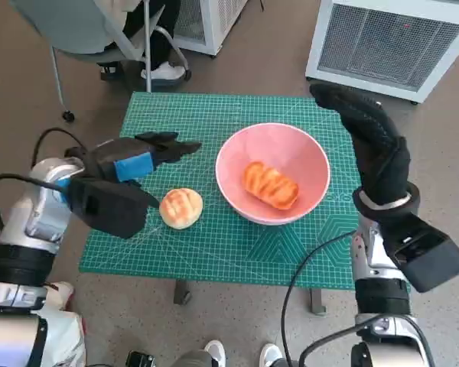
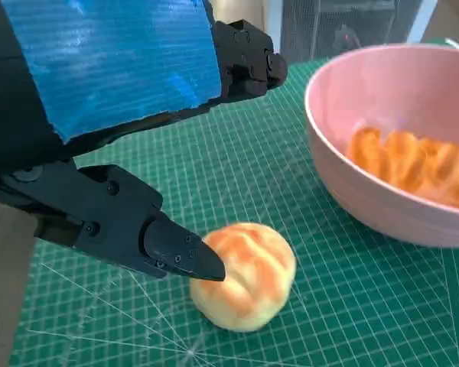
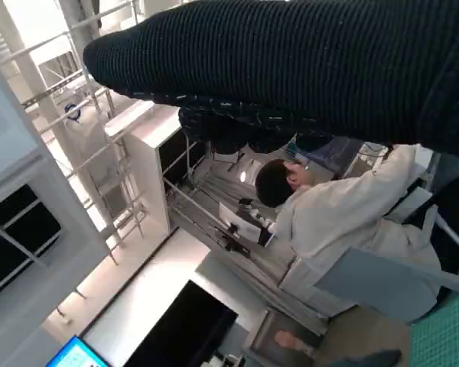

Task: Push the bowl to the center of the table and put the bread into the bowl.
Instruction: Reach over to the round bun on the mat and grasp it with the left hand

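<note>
Head view: the wide pink bowl (image 1: pixel 272 172) sits mid-worktop holding one striped loaf; a round golden bun (image 1: pixel 181 208) lies beside it.

Left wrist view: the empty left hand (image 2: pixel 149 153), fingers apart, must grasp it next.

Right wrist view: the gloved right hand (image 3: pixel 306 69) holds nothing.

We see even, bright indoor light with soft shadows. The pink bowl (image 2: pixel 390 145) looks slightly blurred up close, and bright windows glare in the right wrist view.
</note>
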You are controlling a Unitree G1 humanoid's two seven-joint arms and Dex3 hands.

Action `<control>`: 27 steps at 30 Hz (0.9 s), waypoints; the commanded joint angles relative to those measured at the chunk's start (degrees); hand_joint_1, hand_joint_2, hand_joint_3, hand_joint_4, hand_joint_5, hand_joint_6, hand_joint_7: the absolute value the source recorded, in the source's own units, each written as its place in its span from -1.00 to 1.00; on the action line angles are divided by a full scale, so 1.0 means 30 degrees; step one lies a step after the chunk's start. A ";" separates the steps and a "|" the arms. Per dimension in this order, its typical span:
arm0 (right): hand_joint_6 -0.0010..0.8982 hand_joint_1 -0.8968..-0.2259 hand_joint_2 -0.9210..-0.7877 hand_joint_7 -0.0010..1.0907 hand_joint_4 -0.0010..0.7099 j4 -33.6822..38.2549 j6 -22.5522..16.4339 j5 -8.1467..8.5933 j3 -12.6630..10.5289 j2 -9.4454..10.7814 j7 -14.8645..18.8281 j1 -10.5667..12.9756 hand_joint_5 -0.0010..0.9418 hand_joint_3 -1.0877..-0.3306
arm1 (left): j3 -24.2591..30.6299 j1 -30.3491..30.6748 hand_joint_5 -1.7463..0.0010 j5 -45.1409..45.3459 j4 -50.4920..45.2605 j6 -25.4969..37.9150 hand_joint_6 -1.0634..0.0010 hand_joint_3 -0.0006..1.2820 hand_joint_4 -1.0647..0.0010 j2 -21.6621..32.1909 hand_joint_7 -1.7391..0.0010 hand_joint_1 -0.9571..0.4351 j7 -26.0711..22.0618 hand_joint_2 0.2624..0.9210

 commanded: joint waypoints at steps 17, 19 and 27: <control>-1.00 -0.14 -1.00 0.28 -0.23 -0.0556 0.0554 0.0050 -0.0091 -0.0313 0.0160 0.0515 -0.71 -0.21 | -0.2447 -0.1565 0.96 0.2162 0.6498 -0.0827 0.42 -1.00 0.54 -0.2503 0.92 0.18 0.1717 0.62; -1.00 -0.14 -1.00 0.27 -0.23 -0.0584 0.0587 0.0046 -0.0086 -0.0315 0.0167 0.0528 -0.71 -0.21 | -0.2616 -0.1656 0.96 0.2294 0.6994 -0.0817 0.40 -1.00 0.51 -0.2699 0.92 0.17 0.1881 0.63; -1.00 -0.15 -1.00 0.26 -0.23 -0.0752 0.0703 -0.0098 -0.0034 -0.0247 0.0063 0.0551 -0.71 -0.21 | -0.3399 -0.1888 0.96 0.3068 0.8744 -0.0441 0.32 -0.99 0.42 -0.3374 0.91 0.16 0.2641 0.66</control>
